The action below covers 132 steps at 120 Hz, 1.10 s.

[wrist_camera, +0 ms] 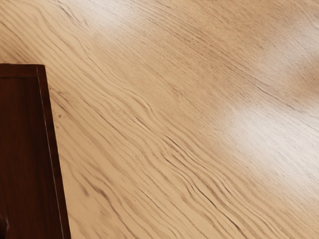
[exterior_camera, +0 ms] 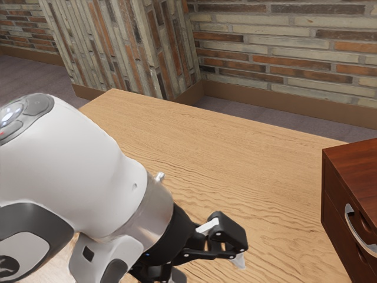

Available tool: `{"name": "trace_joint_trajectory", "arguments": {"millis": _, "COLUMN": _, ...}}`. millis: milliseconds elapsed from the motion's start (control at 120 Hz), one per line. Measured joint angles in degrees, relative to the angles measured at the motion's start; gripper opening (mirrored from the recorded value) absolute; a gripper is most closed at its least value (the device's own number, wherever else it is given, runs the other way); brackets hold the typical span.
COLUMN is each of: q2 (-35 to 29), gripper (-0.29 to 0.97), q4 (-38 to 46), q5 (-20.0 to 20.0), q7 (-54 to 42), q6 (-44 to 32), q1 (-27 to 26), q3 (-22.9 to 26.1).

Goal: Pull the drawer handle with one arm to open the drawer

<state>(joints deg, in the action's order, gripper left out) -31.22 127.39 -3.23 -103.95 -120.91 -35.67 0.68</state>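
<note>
Since the gripper (exterior_camera: 224, 243) hangs low over the table (exterior_camera: 235, 153), well apart from the cabinet (exterior_camera: 353, 162), the whole approach lies ahead, and that is where I see trouble. Its fingers (exterior_camera: 239, 261) stand spread, with nothing between them. The drawer (exterior_camera: 334, 200) looks shut, and its curved metal handle (exterior_camera: 357, 229) sits close to the front. A slightly misjudged reach could knock a fingertip against the drawer face or the cabinet's corner instead of getting round the bar. A shallow grip might slip off, and a skewed pull might drag the cabinet.

The exterior view gives the handle, the drawer front and the fingers' spread. The wrist view gives a dark cabinet panel (wrist_camera: 25, 159) and its edge against the table's grain (wrist_camera: 189, 124), just beside the hand's line of sight.
</note>
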Motion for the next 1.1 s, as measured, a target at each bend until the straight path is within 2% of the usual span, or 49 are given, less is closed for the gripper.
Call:
{"name": "trace_joint_trajectory", "arguments": {"millis": 208, "q2": 5.7, "gripper": 0.68, "q4": -3.6, "q5": 2.0, "q7": -0.5, "q6": -9.4, "q1": -0.1, "q3": 0.5}}
{"name": "trace_joint_trajectory", "arguments": {"millis": 483, "q2": 9.8, "gripper": 0.68, "q4": -4.8, "q5": 2.3, "q7": 0.1, "q6": -14.3, "q1": -2.4, "q3": 0.7}}
{"name": "trace_joint_trajectory", "arguments": {"millis": 608, "q2": 9.7, "gripper": 0.68, "q4": -3.3, "q5": 1.9, "q7": 0.4, "q6": -16.8, "q1": -2.1, "q3": 0.3}}
{"name": "trace_joint_trajectory", "arguments": {"millis": 908, "q2": 16.6, "gripper": 0.68, "q4": -5.5, "q5": -0.7, "q7": 1.8, "q6": -23.4, "q1": -1.0, "q3": -3.1}}
{"name": "trace_joint_trajectory", "arguments": {"millis": 1100, "q2": 18.7, "gripper": 0.68, "q4": -6.1, "q5": -1.7, "q7": 2.8, "q6": -26.3, "q1": -1.1, "q3": -3.7}}
